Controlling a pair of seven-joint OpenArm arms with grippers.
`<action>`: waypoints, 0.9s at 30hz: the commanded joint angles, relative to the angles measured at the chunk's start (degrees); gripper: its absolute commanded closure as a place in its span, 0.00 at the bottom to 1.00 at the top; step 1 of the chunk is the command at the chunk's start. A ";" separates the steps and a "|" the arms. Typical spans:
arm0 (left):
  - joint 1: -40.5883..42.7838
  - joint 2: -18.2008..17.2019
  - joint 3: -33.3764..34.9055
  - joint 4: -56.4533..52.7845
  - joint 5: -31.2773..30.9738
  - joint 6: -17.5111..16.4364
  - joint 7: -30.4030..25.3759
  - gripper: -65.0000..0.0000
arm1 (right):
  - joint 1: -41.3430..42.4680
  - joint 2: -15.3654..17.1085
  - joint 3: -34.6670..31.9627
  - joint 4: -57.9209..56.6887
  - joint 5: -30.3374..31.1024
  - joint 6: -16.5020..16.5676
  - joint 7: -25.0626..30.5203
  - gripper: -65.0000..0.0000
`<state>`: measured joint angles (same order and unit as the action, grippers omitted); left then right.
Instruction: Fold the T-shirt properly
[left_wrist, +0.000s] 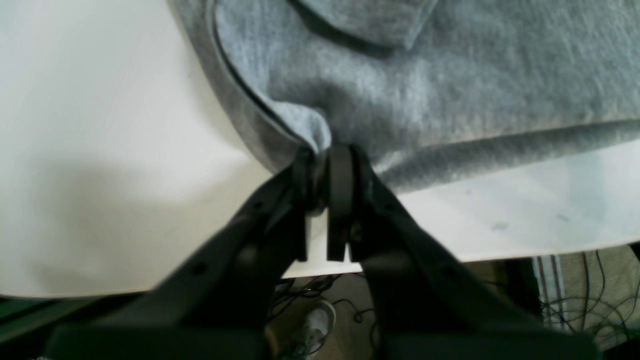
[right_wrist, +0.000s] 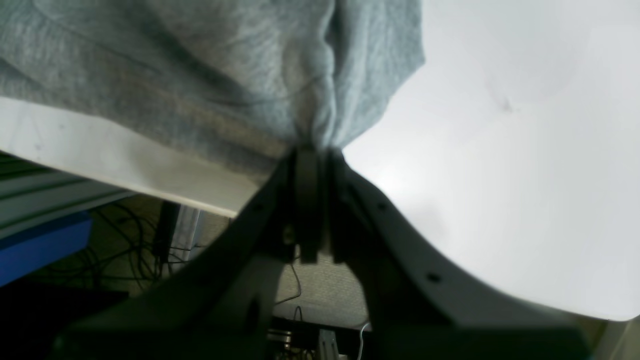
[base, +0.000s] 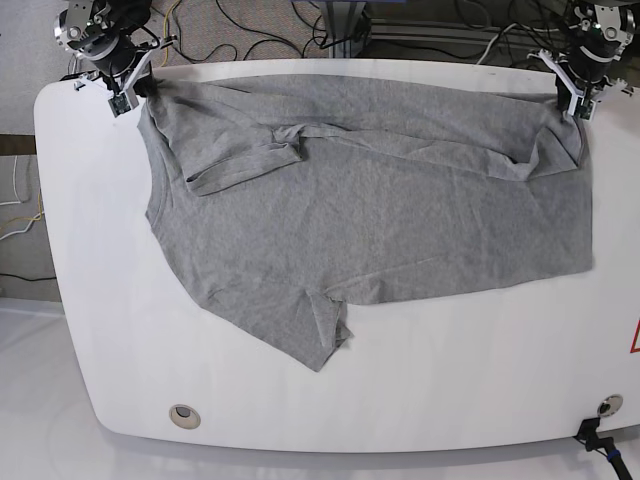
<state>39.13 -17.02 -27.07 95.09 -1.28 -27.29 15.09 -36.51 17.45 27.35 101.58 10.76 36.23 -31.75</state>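
You have one white table (base: 450, 400), and on it one T-shirt (base: 380, 230), grey and plain side up as far as you can see; no lettering shows. It lies spread across the far half of the table, neckline toward the base view's left, hem toward its right. One sleeve points toward the near edge; the other is turned in over the chest near the far edge, and a band of cloth along the far edge already lies doubled over. So judge the fold as barely begun: only one lengthwise fold, no stacked rectangle, the body still wide and lightly wrinkled. The near side and the crosswise fold are left for you.

You have two hands, both closed on cloth. Your left hand (left_wrist: 327, 155) pinches a bunched corner of the T-shirt at the far edge, on the hem side. Your right hand (right_wrist: 312, 150) pinches the other far corner, on the neckline side, with fabric gathered into its closed jaws. Each corner sits at the table's far rim.
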 joint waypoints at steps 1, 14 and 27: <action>0.65 -0.52 -0.49 0.78 0.27 -4.49 0.69 1.00 | -0.28 0.70 0.56 0.71 0.53 -0.14 0.23 1.00; 0.03 -0.43 -5.94 8.69 0.36 -5.37 1.92 0.48 | -0.37 0.70 2.49 8.88 0.53 -0.05 -0.30 0.58; -14.65 2.38 -7.00 11.33 0.27 -5.46 4.73 0.48 | 13.00 -2.46 2.76 10.46 0.18 0.30 -2.49 0.59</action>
<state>24.64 -14.46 -33.69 105.43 -0.47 -33.04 21.04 -23.88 15.07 30.44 111.22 10.31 36.18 -35.27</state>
